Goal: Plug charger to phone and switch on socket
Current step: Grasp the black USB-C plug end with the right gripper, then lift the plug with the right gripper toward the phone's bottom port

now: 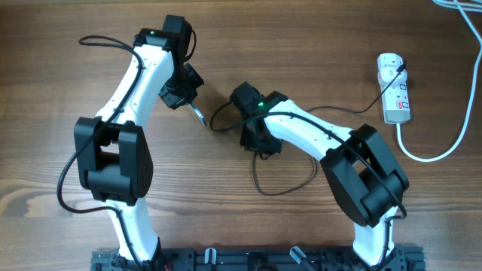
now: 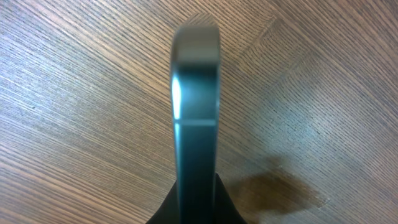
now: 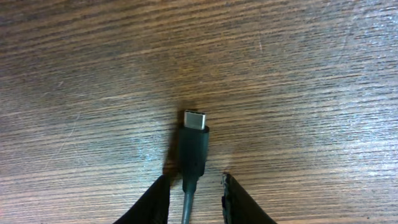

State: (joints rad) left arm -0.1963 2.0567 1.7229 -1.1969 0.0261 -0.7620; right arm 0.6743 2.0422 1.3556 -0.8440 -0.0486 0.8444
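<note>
In the left wrist view the phone [image 2: 196,112] stands edge-on above the wooden table, and my left gripper [image 2: 196,190] is shut on its lower part. From overhead the left gripper [image 1: 183,92] holds the phone [image 1: 197,113] left of centre. The charger's plug [image 3: 194,146], with its metal tip pointing away, lies on the wood between the fingers [image 3: 155,202] of my right gripper [image 3: 194,182], which stands open with gaps on both sides of the cable. Overhead, the right gripper [image 1: 254,139] is just right of the phone. The white socket [image 1: 394,90] lies at the far right.
The charger's dark cable [image 1: 290,188] loops on the table under the right arm and runs toward the socket. A thick white cable [image 1: 452,143] curves from the socket to the right edge. The arm bases stand at the near edge.
</note>
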